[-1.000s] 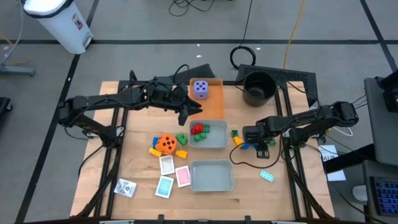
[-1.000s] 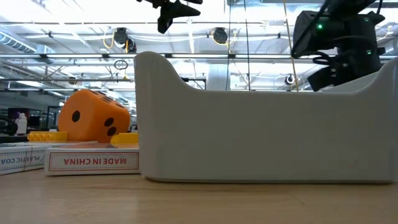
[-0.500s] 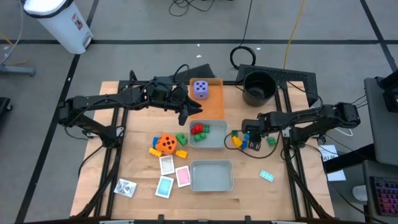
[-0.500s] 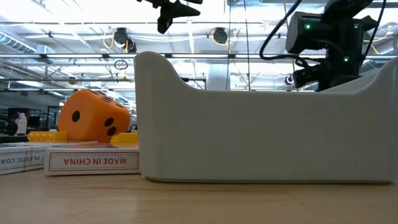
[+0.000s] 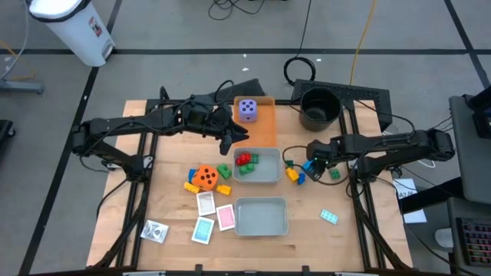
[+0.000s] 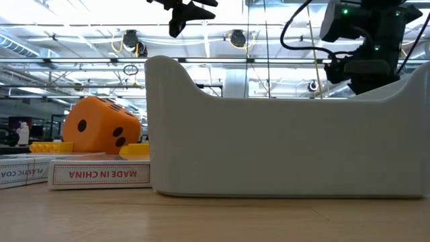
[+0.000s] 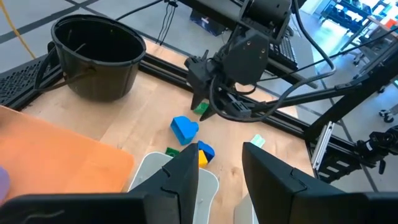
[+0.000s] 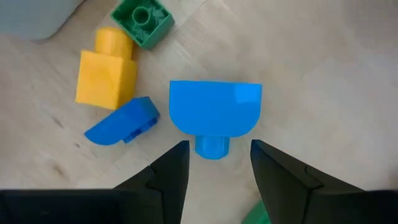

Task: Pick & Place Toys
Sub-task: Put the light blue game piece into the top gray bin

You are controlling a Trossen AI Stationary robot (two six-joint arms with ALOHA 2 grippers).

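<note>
Right claw [image 8: 214, 165] empty above blue brick [image 8: 215, 115], frame centre, on tabletop [image 8: 323, 74]. Light, rigid, slick plastic; narrow stud grip may pivot.

Right gripper [image 8: 214, 163] raised, fingers parted, left gripper [image 7: 219, 163] parked

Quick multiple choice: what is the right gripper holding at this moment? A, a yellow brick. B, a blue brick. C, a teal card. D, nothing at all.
D: in the right wrist view the right gripper is empty above a blue brick, and in the left wrist view that brick lies on the table.
</note>
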